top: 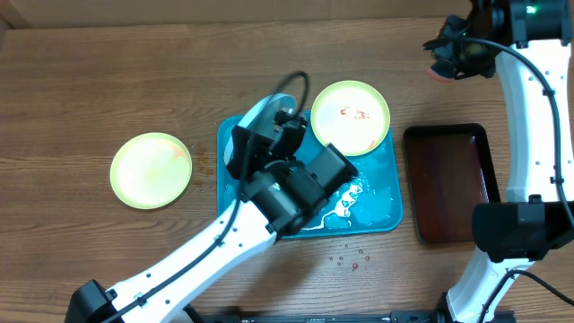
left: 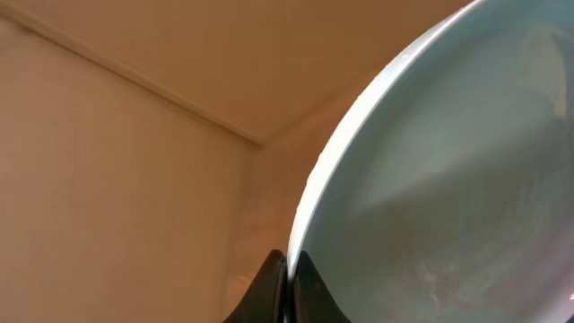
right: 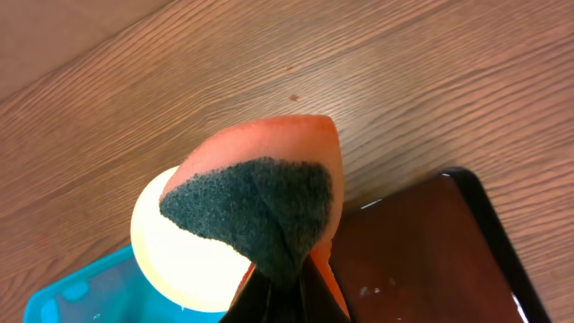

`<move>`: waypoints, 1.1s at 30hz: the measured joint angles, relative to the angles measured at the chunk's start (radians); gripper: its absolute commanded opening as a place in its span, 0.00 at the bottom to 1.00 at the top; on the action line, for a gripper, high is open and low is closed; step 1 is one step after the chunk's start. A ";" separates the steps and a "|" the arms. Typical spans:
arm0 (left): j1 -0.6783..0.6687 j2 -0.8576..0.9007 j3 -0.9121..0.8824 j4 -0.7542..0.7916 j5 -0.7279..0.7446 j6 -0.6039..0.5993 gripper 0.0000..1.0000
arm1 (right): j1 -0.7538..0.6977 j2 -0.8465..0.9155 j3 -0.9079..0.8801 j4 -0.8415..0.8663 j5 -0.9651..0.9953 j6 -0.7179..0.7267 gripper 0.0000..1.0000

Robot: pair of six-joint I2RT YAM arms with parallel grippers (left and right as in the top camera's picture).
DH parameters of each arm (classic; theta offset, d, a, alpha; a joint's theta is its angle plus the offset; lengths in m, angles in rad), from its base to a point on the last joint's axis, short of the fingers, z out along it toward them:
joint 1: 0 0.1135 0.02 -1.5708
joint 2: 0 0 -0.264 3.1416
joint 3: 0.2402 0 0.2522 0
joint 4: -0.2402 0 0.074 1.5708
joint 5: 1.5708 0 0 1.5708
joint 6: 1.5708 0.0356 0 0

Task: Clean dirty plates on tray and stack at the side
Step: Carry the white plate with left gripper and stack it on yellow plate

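sponge [right: 260, 202] clenched in right tool [right: 276, 292], clear only wrist view; left tool [left: 287, 285] pinches white plate [left: 448, 197] rim.

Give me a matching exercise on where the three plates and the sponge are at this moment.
Things:
1. white plate
2. red-smeared yellow plate
3. other yellow plate
4. sponge

Places:
a. on the table, left of the blue tray
b. in the right gripper
c. in the left gripper, tilted
d. on the blue tray

Pairs: 1-c, 2-d, 3-a, 4-b
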 measured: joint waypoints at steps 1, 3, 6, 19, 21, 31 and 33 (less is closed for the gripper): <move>-0.016 0.000 0.000 0.000 -0.034 -0.003 0.04 | -0.008 0.000 0.000 -0.002 -0.001 0.000 0.04; -0.032 0.000 0.000 0.002 -0.075 -0.007 0.04 | -0.017 0.000 0.000 -0.005 0.000 0.000 0.04; -0.035 0.000 0.000 0.004 -0.106 -0.018 0.04 | -0.024 0.000 0.000 -0.006 -0.001 0.000 0.04; 0.263 0.000 0.000 -0.056 0.521 -0.188 0.04 | -0.023 0.000 0.000 -0.006 -0.010 0.000 0.04; 0.406 0.000 0.000 -0.057 0.684 -0.190 0.04 | -0.023 0.000 0.000 -0.008 -0.012 0.000 0.04; 1.197 0.051 -0.005 -0.020 1.196 -0.159 0.04 | -0.023 0.000 0.000 -0.009 -0.020 -0.001 0.04; 1.287 0.084 -0.017 0.002 1.239 -0.157 0.04 | -0.023 0.000 0.000 -0.010 -0.020 -0.001 0.04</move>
